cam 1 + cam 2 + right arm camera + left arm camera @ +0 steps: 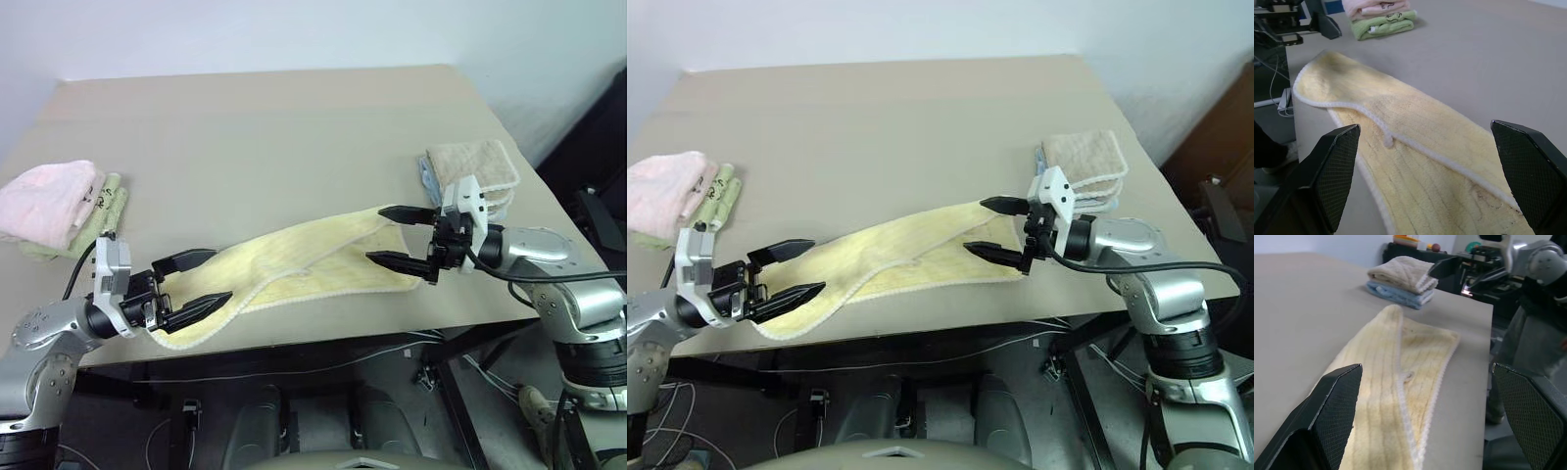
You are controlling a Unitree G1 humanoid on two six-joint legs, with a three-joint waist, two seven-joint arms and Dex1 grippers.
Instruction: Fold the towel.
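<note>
Looking down over the arms, I see a plain beige surface (pixel 294 127) running back to a pale wall (pixel 294 34), with its near edge just ahead of the robot and cables and dark gear on the floor below it. The towel (pixel 313 259), pale yellow with a whitish stitched hem, lies along the near edge as a long band, folded lengthwise so one hem runs across the middle of the band; its left end reaches the very edge of the surface. The left end effector (pixel 194 282) sits at that left end with both black fingers spread wide, one over the cloth and one beside its edge; I cannot tell whether it touches. The right end effector (pixel 397 235) is at the towel's right end, fingers likewise wide apart, straddling the corner without closing on it. On the far left of the surface sits a pink folded towel (pixel 49 201) on top of a green folded towel (pixel 103 211). On the right, just behind the right end effector, a beige folded towel (pixel 475 166) rests on a blue folded towel (pixel 1396 293). In the left wrist view, dark furniture (pixel 1415 252) stands past the surface's far end.
</note>
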